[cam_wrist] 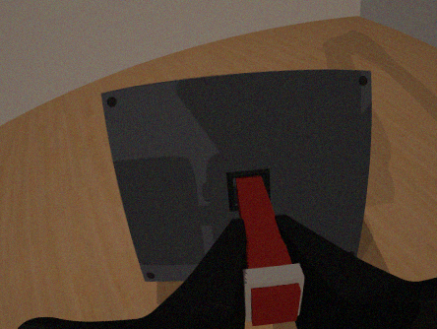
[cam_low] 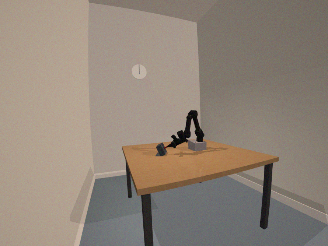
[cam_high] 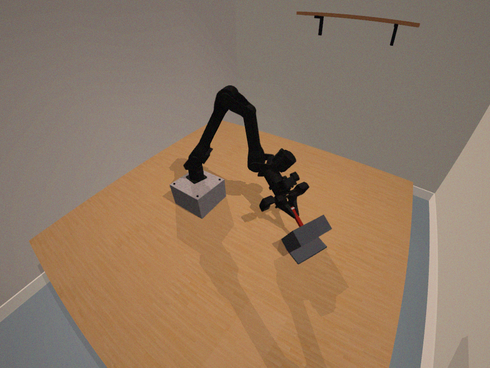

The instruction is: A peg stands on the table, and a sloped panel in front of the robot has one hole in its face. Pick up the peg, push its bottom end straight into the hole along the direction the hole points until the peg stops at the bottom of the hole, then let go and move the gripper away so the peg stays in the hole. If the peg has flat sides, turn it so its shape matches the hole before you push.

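The red square peg (cam_high: 298, 219) (cam_low: 165, 147) (cam_wrist: 262, 227) has a white band near its top end. My gripper (cam_high: 295, 215) (cam_low: 167, 146) (cam_wrist: 258, 228) is shut on it, and the peg slants down toward the panel. The dark grey sloped panel (cam_high: 312, 233) (cam_low: 161, 149) (cam_wrist: 315, 123) faces the robot. Its square hole (cam_wrist: 231, 197) has a dark rim. In the wrist view the peg's bottom end is over the hole, with its sides roughly in line with the hole's sides. The peg covers most of the hole, and whether its tip is inside I cannot tell.
The panel stands on a flat grey base plate (cam_high: 306, 253) on the wooden table (cam_high: 158, 277) (cam_low: 212, 164) (cam_wrist: 59, 197). The arm's grey box base (cam_high: 190, 201) (cam_low: 197, 146) stands behind the gripper. A wall rail (cam_high: 356, 17) is far off.
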